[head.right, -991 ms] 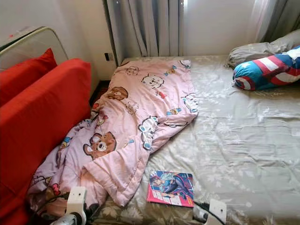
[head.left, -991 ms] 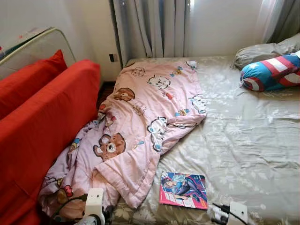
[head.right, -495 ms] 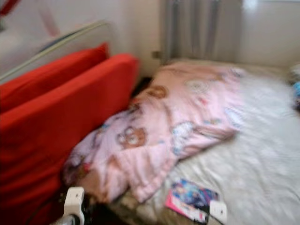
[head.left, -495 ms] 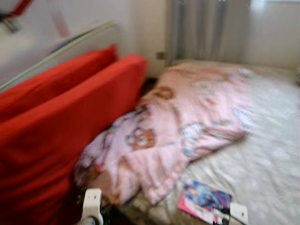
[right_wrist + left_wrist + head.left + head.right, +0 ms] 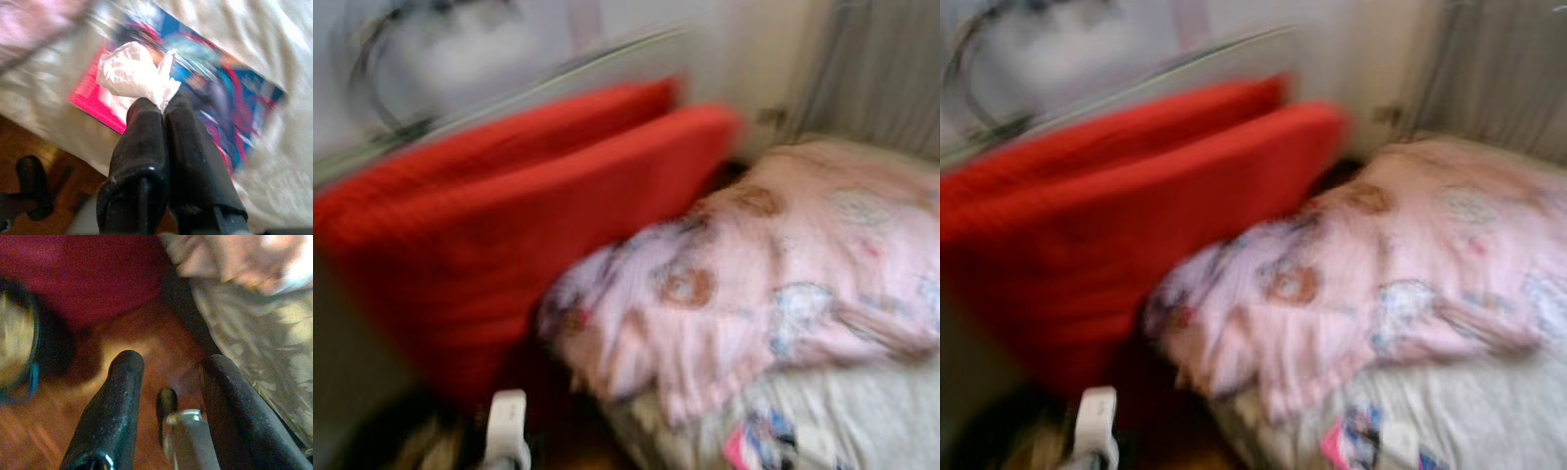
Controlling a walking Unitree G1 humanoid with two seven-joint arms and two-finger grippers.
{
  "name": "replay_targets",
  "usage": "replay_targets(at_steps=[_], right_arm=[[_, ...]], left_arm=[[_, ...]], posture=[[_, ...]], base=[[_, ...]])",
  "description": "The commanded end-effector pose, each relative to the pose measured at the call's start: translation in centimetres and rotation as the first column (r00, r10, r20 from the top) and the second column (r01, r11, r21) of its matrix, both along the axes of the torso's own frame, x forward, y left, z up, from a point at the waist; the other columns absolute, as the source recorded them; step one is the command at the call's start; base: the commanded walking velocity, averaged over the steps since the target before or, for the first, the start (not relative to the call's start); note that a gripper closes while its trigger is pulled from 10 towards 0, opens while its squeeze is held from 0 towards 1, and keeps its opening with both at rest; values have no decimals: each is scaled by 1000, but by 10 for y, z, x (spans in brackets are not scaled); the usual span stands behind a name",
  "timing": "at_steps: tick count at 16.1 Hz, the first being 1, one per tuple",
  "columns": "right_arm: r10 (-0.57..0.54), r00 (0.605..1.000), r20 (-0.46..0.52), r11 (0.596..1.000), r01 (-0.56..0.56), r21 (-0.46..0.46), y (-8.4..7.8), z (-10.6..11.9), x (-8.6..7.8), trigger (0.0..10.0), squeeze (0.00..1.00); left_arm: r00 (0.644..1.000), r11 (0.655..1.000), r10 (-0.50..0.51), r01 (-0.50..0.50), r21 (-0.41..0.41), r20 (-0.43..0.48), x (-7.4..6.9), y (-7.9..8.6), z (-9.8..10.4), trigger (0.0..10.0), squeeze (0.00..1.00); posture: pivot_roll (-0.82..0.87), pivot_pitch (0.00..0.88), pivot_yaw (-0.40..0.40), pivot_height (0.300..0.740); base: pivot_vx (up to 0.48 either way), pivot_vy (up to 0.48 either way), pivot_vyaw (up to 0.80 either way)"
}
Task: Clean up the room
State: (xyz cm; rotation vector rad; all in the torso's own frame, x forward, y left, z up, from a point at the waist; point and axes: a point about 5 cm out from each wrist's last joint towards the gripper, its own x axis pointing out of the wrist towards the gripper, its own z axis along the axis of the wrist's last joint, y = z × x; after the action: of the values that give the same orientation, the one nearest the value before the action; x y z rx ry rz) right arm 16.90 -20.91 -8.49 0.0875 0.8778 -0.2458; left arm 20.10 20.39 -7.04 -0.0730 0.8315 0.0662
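Right wrist view: right gripper (image 5: pixel 164 110) has its fingers pressed together on a crumpled white wrapper (image 5: pixel 134 73), above a magazine (image 5: pixel 215 98) lying on the bed (image 5: pixel 264 39).
Left wrist view: left gripper (image 5: pixel 168 377), fingers spread and holding nothing, hangs low over wooden floor (image 5: pixel 146 352).
Head views: blurred; red cushions (image 5: pixel 529 225) left, pink blanket (image 5: pixel 783 264) right.
Hard to tell: the wrapper may be plastic.

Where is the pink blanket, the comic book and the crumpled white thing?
pink blanket (image 5: pixel 773 284), left eye view, on its middle.
comic book (image 5: pixel 230 93), right wrist view, on its blue cover.
crumpled white thing (image 5: pixel 132 73), right wrist view, on its middle.
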Motion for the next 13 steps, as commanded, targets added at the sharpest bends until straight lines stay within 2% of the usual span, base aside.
replay_targets(at_steps=[1, 4, 7, 13], right_arm=[[8, 1000, -17, 1000, -8, 3, 1, -2, -4, 10000, 0], [24, 1000, -6, 1000, -24, -10, -4, 2, 3, 10000, 0], [3, 1000, 1, 1000, -3, -2, -6, 3, 6, 10000, 0], [12, 1000, -4, 1000, -12, 13, 3, 0, 1, 10000, 0]], left_arm=[[1000, 1000, 16, -16, -12, -16, -1, -2, -2, 10000, 0], [999, 999, 32, -32, -23, -8, 0, -6, -1, 10000, 0], [999, 999, 30, -30, -24, -11, -2, -7, -3, 10000, 0], [999, 999, 27, -27, -17, -24, -7, -5, -5, 10000, 0]], posture=[[-98, 0, 14, 740], [-89, 0, -5, 740], [-89, 0, 5, 740], [-92, 0, 22, 740]], base=[[0, 0, 800], [0, 0, 610], [0, 0, 0], [0, 0, 0]])
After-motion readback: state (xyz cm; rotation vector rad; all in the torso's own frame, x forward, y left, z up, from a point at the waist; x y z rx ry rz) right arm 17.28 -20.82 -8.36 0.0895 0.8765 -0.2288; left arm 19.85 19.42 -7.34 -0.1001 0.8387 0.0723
